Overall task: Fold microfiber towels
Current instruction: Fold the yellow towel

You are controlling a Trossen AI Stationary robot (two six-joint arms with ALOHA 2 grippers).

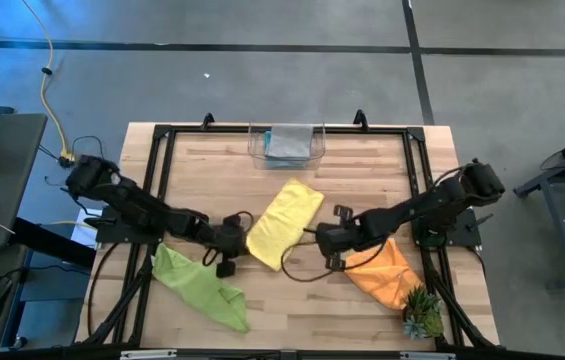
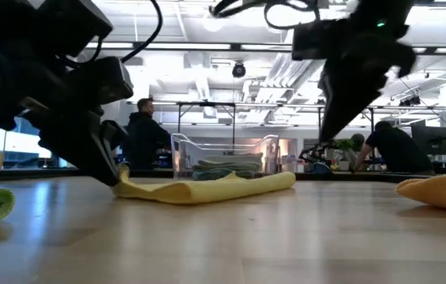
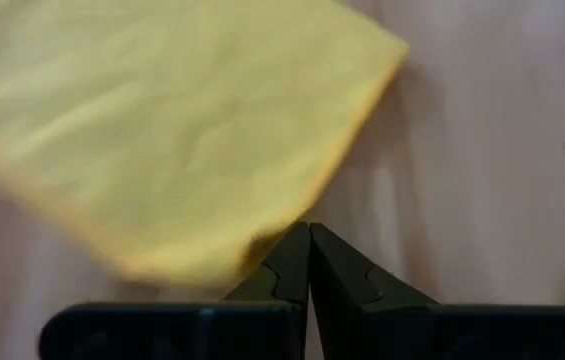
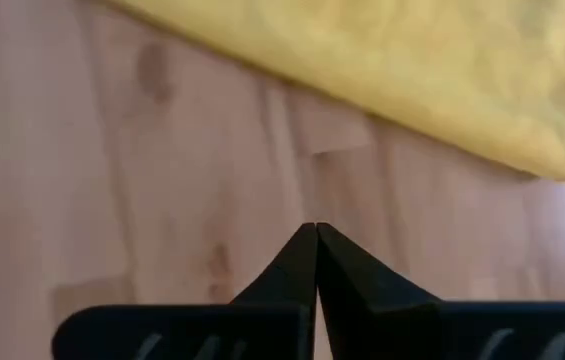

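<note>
A: Towels first, starting from each tool: where do the tools sit?

B: Left tool [image 1: 230, 240] is left of frame centre in the high view, fingers pressed shut, its tip at the lower left edge of the yellow towel [image 1: 284, 220]. Whether it pinches the hem or only touches it, I cannot tell. Right tool [image 1: 326, 238] is right of centre, also shut, holding nothing, over bare wood just beside the yellow towel's right edge.

A: Why flank it like that?

B: My guess is that each arm takes one side of the towel for a fold; it lies flat and slanted, mid-frame.

A: And the others?

B: Lime green towel [image 1: 198, 284] is bunched at lower left, orange towel [image 1: 387, 270] at lower right under the right arm, both unfolded. A greyish-blue folded cloth sits inside the clear bin [image 1: 287, 152] at top centre.

A: The surface and room?

B: Pale wooden desk [image 1: 352, 180] with a black frame, and a small spiky plant [image 1: 423, 312] at its lower right corner. Grey floor around; in the low view, people stand at benches under ceiling lights.
</note>
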